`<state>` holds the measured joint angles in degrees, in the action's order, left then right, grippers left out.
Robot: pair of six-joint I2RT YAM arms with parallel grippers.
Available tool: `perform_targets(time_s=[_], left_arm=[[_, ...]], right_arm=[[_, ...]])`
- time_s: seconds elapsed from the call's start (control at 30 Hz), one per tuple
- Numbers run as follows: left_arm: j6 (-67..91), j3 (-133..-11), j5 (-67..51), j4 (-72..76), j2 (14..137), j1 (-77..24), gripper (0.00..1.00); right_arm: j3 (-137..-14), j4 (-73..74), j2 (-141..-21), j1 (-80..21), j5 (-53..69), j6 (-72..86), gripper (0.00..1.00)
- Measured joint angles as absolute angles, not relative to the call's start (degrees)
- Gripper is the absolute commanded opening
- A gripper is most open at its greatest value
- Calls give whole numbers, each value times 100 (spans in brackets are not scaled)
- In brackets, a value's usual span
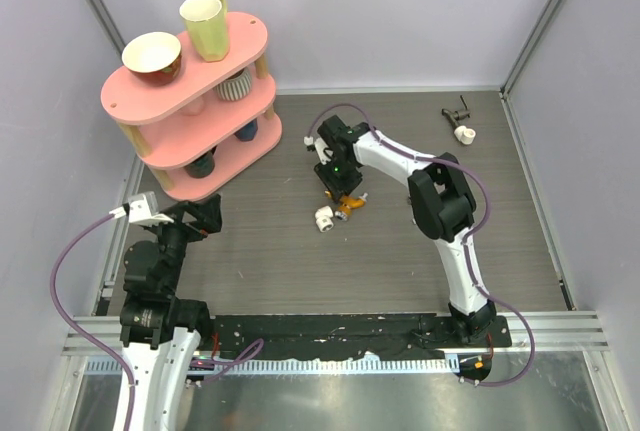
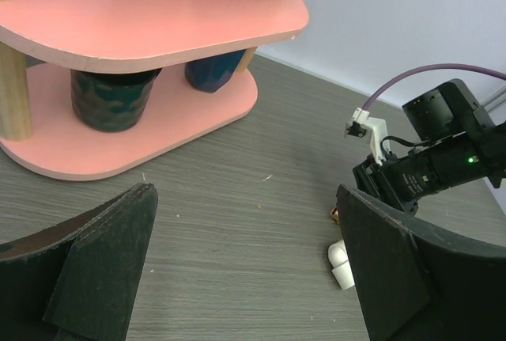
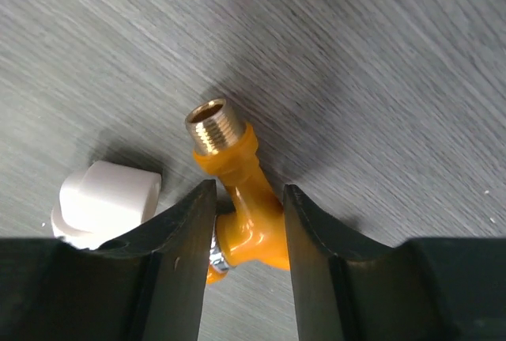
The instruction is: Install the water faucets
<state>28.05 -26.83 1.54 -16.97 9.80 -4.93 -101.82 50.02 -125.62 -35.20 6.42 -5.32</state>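
"At the middle of the table [image 1: 400,251], what can be seen?"

"An orange tap [image 3: 241,206] lies flat with its brass-coloured threaded end pointing to 11 o'clock in the right wrist view. The right gripper [image 3: 249,198] is closing on it, one black finger to each side of the tap's body. Just beside it at 8 o'clock lies the white fitting [image 3: 107,198], a short cylinder that is apart from the tap."

"And the other arm?"

"The left gripper [image 2: 245,198] is at 9 o'clock from the table's centre. Its fingers are spread wide with only bare tabletop between them. Its camera sees the white fitting [image 2: 341,263] at 4 o'clock."

"Describe the surface and the room."

"The table is grey with a wood-grain pattern. Pale lilac walls [image 1: 380,11] enclose it, with metal posts [image 1: 545,11] running up the corners. At 10 o'clock stands a pink tiered shelf [image 1: 250,46]. A yellow mug [image 1: 205,26] and a bowl [image 1: 152,56] sit on its top tier, with darker cups below. At 2 o'clock, near the back wall, lies a dark tap piece [image 1: 458,116] with a white end. A purple cable [image 1: 75,251] loops along each arm."
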Motion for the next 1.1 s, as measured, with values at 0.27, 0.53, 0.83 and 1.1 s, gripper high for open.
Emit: perform_targets(time_s=[0.27,0.53,0.83,1.1], left_arm=[[2805,-2681,152,-1697,1000,-493,100],[2823,-2676,38,-1590,1114,-510,100],[3450,-2663,-572,-794,2093,-587,100],[4128,-2805,-1076,86,3299,-679,100]], right_arm=[[-10361,5063,-12829,-3710,252,-650,10],[-10228,5087,-12645,-3701,217,-462,1],[-9773,4755,-10991,-3454,-1,1100,1],[-8418,3621,-8947,-3205,-513,3301,1]])
